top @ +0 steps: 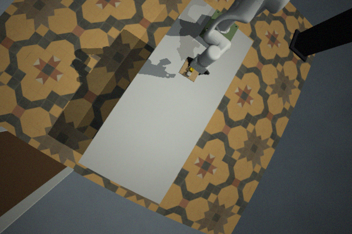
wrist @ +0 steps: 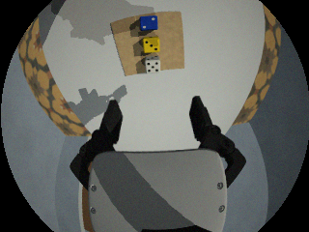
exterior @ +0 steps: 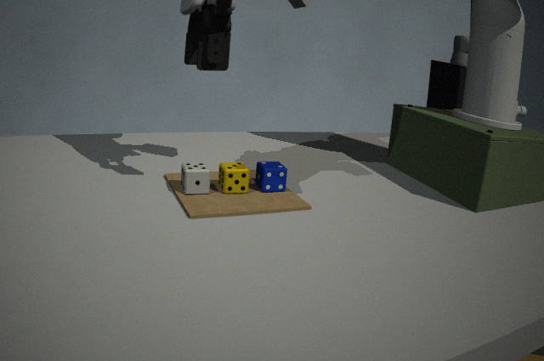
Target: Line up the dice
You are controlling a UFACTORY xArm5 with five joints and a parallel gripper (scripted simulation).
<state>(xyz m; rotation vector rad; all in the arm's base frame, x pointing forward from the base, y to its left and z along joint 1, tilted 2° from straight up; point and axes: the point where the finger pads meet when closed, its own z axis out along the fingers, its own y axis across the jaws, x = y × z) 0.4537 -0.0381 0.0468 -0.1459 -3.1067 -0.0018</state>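
The tan mat (top: 193, 78) (exterior: 250, 207) (wrist: 172, 43) lies flat on the table. On it, three dice stand flat and apart in a nearly straight row leading away from the base. The blue die (exterior: 271, 177) (wrist: 149, 22), two pips up, is nearest to the base. The yellow die (top: 191, 69) (exterior: 234, 178) (wrist: 151, 44), three up, is in the middle. The white die (top: 188, 74) (exterior: 195, 179) (wrist: 153, 66), five up, is farthest, close to the mat's far edge. My gripper (exterior: 207, 64) (wrist: 154, 105) is open and empty, well above the dice. The arm hides the blue die in the top view.
The robot's base stands on a green block (top: 232, 31) (exterior: 444, 159) at one end of the white table (top: 159, 117) (exterior: 263, 269). Shadows of the arm fall on the table beside the mat. A black post (top: 324, 34) stands off the table.
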